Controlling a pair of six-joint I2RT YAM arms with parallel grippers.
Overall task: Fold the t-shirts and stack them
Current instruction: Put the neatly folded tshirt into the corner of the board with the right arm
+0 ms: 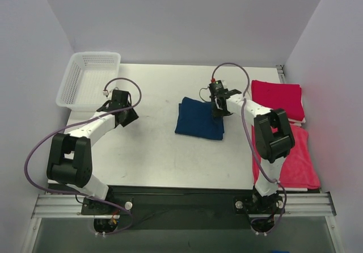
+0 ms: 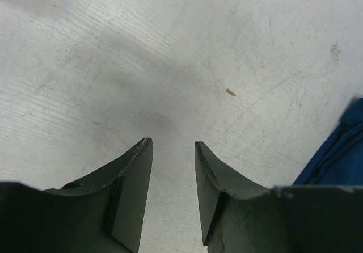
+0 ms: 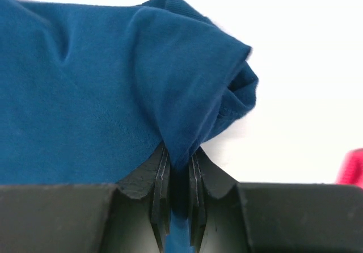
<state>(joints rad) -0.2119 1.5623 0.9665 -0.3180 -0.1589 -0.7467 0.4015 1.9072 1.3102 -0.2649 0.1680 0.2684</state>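
Over the white tabletop (image 1: 153, 145), right gripper (image 3: 180, 159) pinches the folded navy blue cotton t-shirt (image 1: 195, 118), left gripper (image 2: 173, 151) spread empty; stacking with the crimson red t-shirts (image 1: 277, 97) looks unfinished.

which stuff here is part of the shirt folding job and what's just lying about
Part of the job:
- navy t-shirt, mid-table, pinched by the right end effector
- folded red t-shirt, far right
- second red t-shirt, near right edge

Just lying about:
- white mesh basket, far left corner
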